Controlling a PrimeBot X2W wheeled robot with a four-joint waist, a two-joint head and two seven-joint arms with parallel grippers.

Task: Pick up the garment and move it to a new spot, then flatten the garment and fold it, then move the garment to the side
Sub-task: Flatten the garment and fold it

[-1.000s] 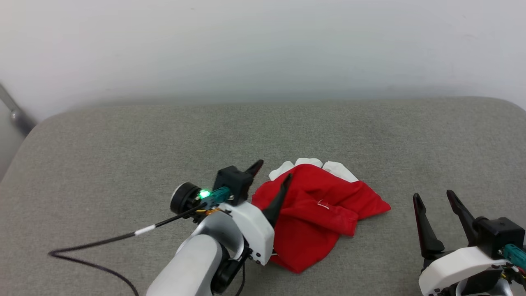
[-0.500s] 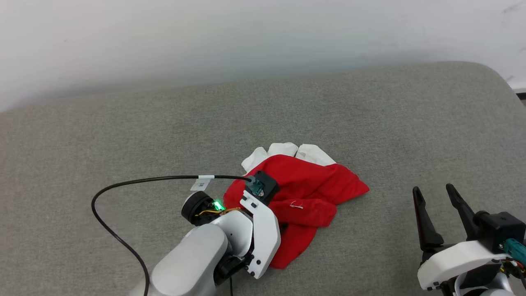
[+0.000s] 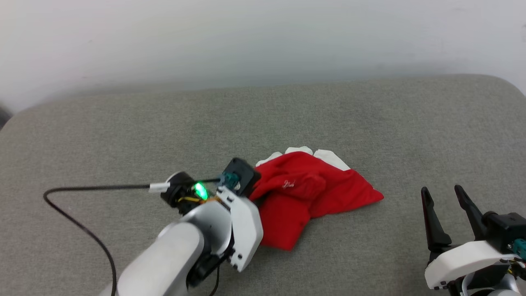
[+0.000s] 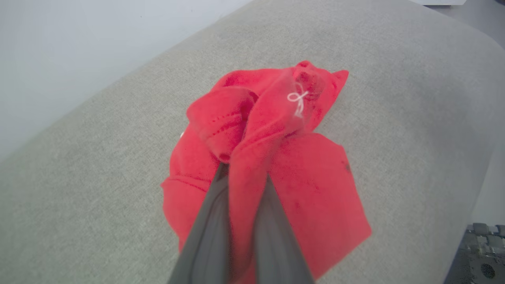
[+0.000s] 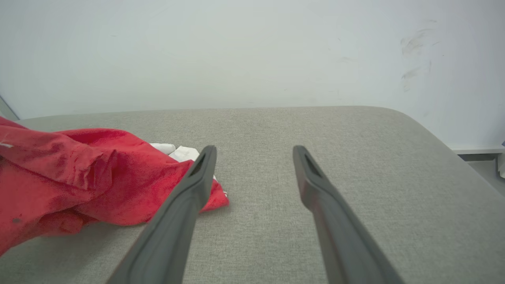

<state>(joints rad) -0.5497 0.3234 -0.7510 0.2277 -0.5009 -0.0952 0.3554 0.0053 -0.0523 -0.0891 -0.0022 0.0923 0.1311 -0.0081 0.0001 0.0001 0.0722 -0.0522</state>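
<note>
Right gripper (image 3: 441,191) nearest, low right, fingers spread wide, nothing between them, near the shirt (image 3: 324,189) but not touching. Left gripper (image 4: 244,173) clenched on a red fold of the shirt, cloth pinched between both fingers. Black cable (image 3: 82,190) loops off the left wrist over the cushion (image 3: 370,115). Shirt sits crumpled in a heap mid-cushion, white sleeve bits (image 3: 328,156) poking out at its far edge. Pale wall (image 3: 246,37) behind.
</note>
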